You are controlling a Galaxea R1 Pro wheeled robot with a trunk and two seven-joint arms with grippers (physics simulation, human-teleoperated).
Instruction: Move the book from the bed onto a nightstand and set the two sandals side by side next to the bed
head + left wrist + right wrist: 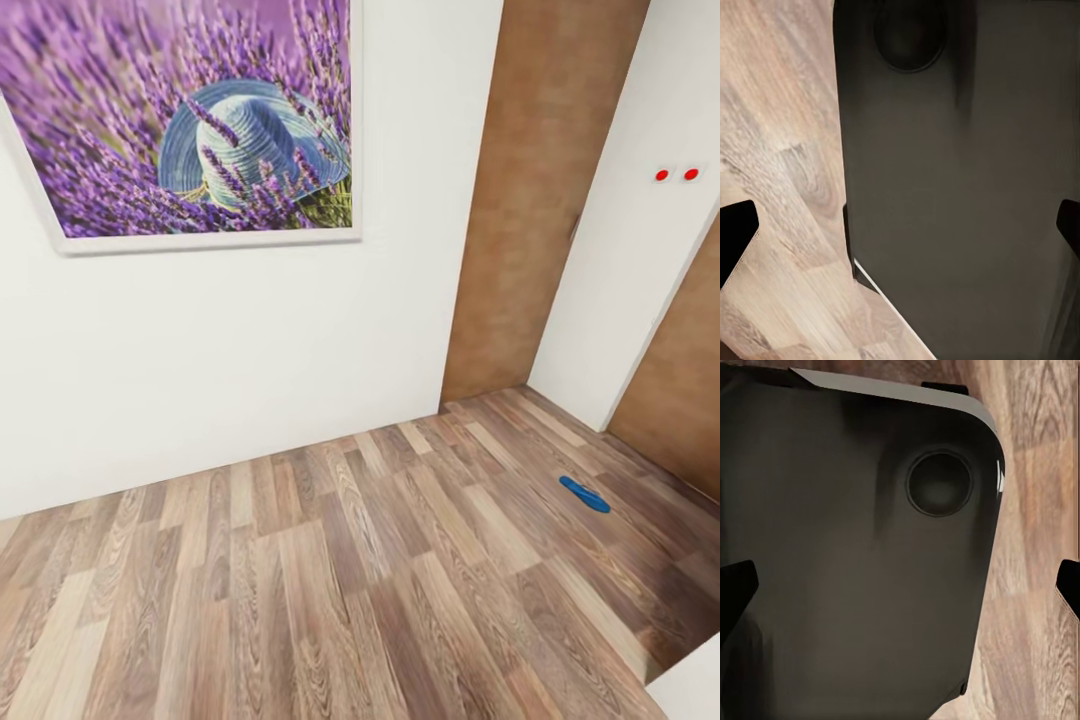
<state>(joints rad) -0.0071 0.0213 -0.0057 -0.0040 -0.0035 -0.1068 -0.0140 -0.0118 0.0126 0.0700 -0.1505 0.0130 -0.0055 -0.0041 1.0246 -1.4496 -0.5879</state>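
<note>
Floor (pixel 330 590): brown wood planks, running from the lower edge of the head view out to the wall.

Left claw (pixel 900 229): 2 dark fingertips at opposite edges of its wrist view, spread wide, nothing between them. It points down at the robot's own dark base (pixel 960 187), with planks alongside.

Right claw (pixel 900 585): same state, fingertips wide apart and empty, aimed down at the dark base and floor. Both arms appear tucked low against the body, a carry pose suited to driving.

White corner (pixel 690 690): a pale edge at the lower right of the head view; what it belongs to cannot be told.

Sandal (pixel 585 494): 1 bright blue flip-flop, lying flat on the planks at middle right, well apart from the walls, near a white pillar (pixel 630 230).

Wall (pixel 250 350): plain white, carrying a framed picture (pixel 190 120) of lavender and a blue hat. Brown panels (pixel 540 200) stand beyond, at the right.

Step in hand, as judged: driving and searching. To do it well, turn the base right toward the sandal, stop near enough for 1 arm to reach down, and keep both claws open until over it.
</note>
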